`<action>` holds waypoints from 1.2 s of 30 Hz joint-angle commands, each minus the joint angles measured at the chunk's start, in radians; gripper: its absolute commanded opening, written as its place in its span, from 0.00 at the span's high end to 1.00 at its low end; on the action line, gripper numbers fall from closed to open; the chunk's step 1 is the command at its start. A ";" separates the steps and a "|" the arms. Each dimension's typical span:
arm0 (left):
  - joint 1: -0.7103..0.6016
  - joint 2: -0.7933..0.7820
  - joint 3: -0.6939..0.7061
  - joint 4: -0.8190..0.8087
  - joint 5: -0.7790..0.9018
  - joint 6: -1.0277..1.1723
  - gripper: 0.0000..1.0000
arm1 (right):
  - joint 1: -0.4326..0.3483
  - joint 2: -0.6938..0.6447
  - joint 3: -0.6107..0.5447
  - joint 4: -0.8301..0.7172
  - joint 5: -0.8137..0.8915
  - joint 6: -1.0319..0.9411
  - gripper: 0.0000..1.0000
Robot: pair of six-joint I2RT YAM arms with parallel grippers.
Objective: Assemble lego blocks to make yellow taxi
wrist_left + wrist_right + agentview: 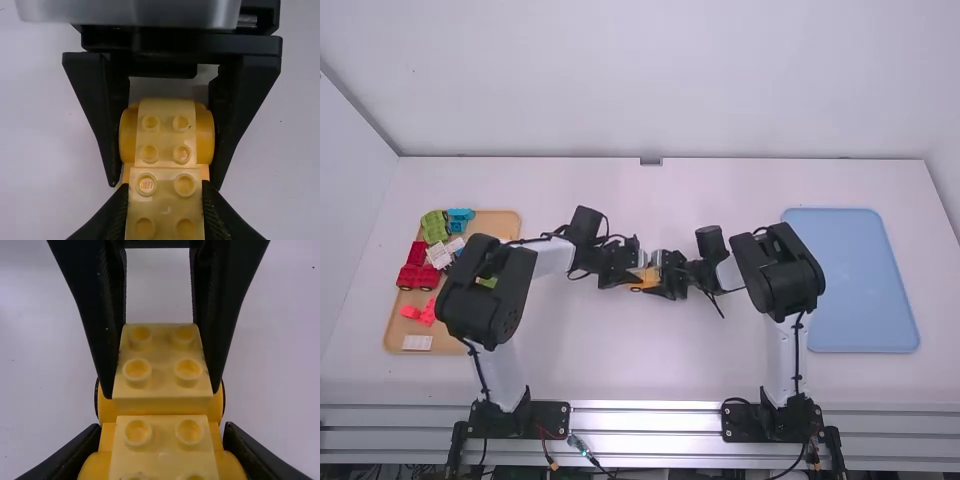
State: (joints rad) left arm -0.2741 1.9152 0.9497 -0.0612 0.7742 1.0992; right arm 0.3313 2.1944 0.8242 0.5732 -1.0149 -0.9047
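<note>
Left gripper (636,277): jaws clenched on one yellow block (162,360), studs uppermost, a finger against each side.
Right gripper (662,284): jaws closed on the yellow body (167,132), its rounded sides between them; studs along its top.
Placement: the two pairs of jaws face one another over the table (620,370), close together, the block and the body between them. The block, in the left jaws, sits higher than the studded part of the body in the right jaws; part of the body lies below the block.

Obscured: the join between block and body; whether the block is pressed fully home, I cannot tell. From the high view the jaws cover much of the body, and whether it touches the table is unclear. Its underside is out of sight. In the left wrist view the near end of the block is cut off at the edge; in the right wrist view, the near end of the body likewise.

Also present: wooden tray (501,223), well to the left of the jaws, bearing assorted blocks (418,276) in red, green, blue, white and coral, partly masked by the left arm (485,300). Blue tray (850,280), well to the right of the jaws.
</note>
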 commanded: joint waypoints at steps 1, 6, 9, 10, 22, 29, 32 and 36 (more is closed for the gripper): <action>-0.009 0.013 -0.021 0.006 0.026 0.020 0.83 | 0.005 0.013 -0.012 -0.005 0.014 -0.009 0.52; -0.007 0.013 -0.049 0.080 0.035 0.003 0.49 | 0.004 0.013 -0.012 -0.005 0.013 -0.009 0.52; -0.007 0.013 -0.059 0.116 0.057 -0.014 0.32 | 0.004 0.013 -0.012 -0.005 0.013 -0.009 0.52; -0.008 0.013 -0.059 0.119 0.056 -0.012 0.29 | 0.004 0.013 -0.012 -0.006 0.014 -0.009 0.52; 0.034 -0.127 0.011 -0.066 0.049 -0.011 0.14 | 0.003 0.013 -0.012 -0.010 0.017 -0.009 0.52; 0.039 -0.136 0.009 -0.062 0.049 -0.102 0.98 | 0.004 0.013 -0.012 -0.009 0.017 -0.009 0.52; 0.032 -0.100 0.009 -0.056 0.054 -0.097 0.98 | 0.004 0.013 -0.010 -0.009 0.017 -0.009 0.51; 0.032 -0.058 0.008 -0.054 0.082 -0.101 0.98 | 0.004 0.013 -0.011 -0.009 0.017 -0.009 0.52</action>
State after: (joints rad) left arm -0.2386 1.8317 0.9604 -0.1089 0.8200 1.0130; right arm 0.3317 2.1941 0.8242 0.5720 -1.0153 -0.9043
